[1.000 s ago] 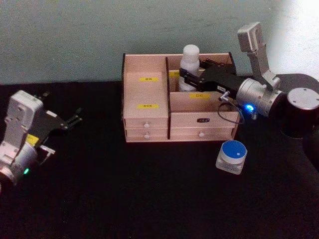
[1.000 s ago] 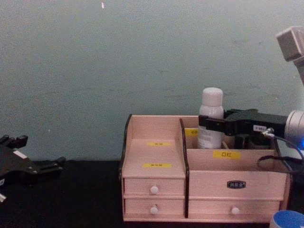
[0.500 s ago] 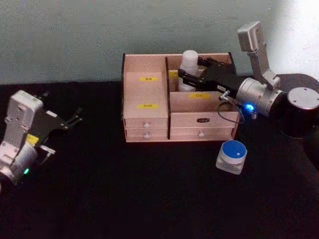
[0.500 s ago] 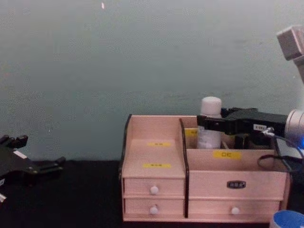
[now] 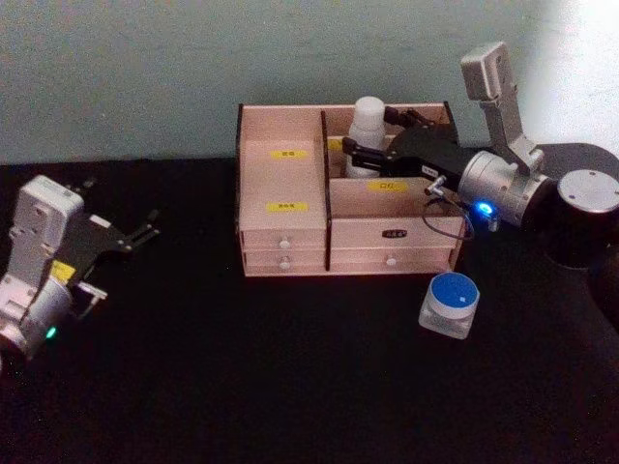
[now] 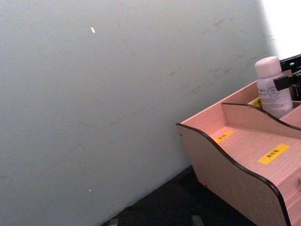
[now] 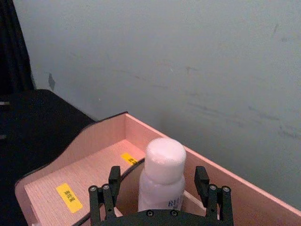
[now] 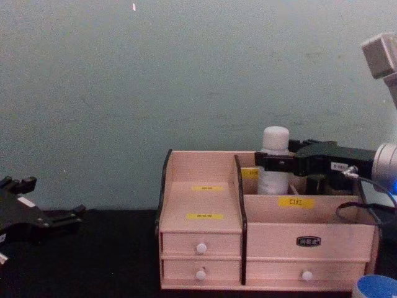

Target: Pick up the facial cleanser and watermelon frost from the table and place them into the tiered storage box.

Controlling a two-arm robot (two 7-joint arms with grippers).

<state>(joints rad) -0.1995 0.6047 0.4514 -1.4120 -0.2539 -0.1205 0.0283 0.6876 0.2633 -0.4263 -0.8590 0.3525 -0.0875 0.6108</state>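
Now bottle [image 5: 368, 118] lower in storage box [image 5: 290, 230]

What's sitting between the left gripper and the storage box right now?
Nothing. The black table is bare from the left gripper across to the storage box, as seen in the head view and confirmed by the chest view.

The white bottle [image 8: 276, 139] stands in the tiered storage box [image 8: 205, 239] with its lower body hidden behind the box walls, so its base cannot be seen. In the right wrist view the right hand [image 7: 160, 181] is cut off by the picture's edge just below its 2 fingers. The blue-lidded jar [image 8: 376, 287] is cropped at the chest view's corner, and the left hand [image 8: 54, 202] by that view's left edge. Print on most of the yellow labels [image 8: 205, 216] is too small to read.
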